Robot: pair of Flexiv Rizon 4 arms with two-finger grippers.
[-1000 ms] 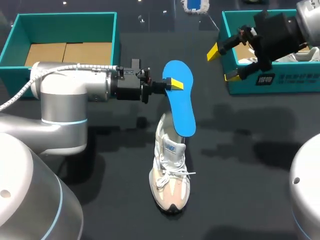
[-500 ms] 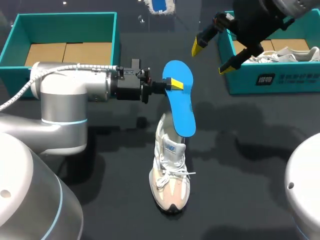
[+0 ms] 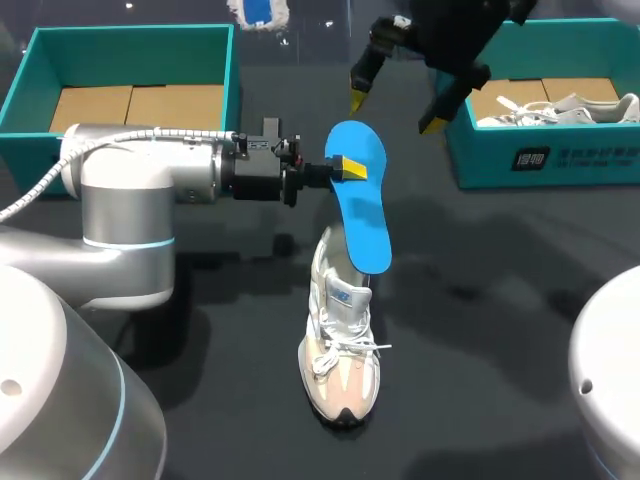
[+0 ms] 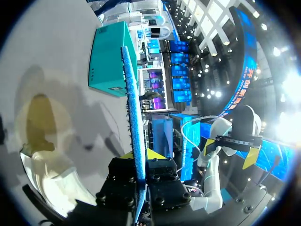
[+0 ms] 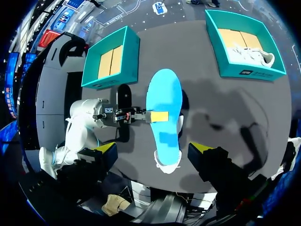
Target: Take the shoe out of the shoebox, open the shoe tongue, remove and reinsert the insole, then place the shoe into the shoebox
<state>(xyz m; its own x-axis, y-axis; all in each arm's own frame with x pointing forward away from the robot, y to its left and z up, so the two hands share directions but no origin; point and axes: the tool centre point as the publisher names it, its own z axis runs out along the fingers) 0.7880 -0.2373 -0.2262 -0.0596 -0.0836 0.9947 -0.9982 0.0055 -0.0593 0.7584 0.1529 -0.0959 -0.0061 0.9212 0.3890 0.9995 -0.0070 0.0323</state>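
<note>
One end of the blue insole (image 3: 362,200) hides the heel opening of the shoe (image 3: 340,350) from above, so I cannot tell whether it sits inside or only hangs over it. From the left wrist I see the insole merely edge-on. The shoe stands on the dark tabletop (image 3: 500,300), its long axis running away from me and its toe toward the near edge. The insole follows much the same line, its broad end farther off. My left tool (image 3: 345,167) pinches its edge from the side. My right tool (image 3: 395,110) hangs spread above the far end, its arm cut off by the view's edge. Beyond stand the left shoebox (image 3: 130,40) and the right shoebox (image 3: 560,160), where a second shoe (image 3: 560,108) lies.
</note>
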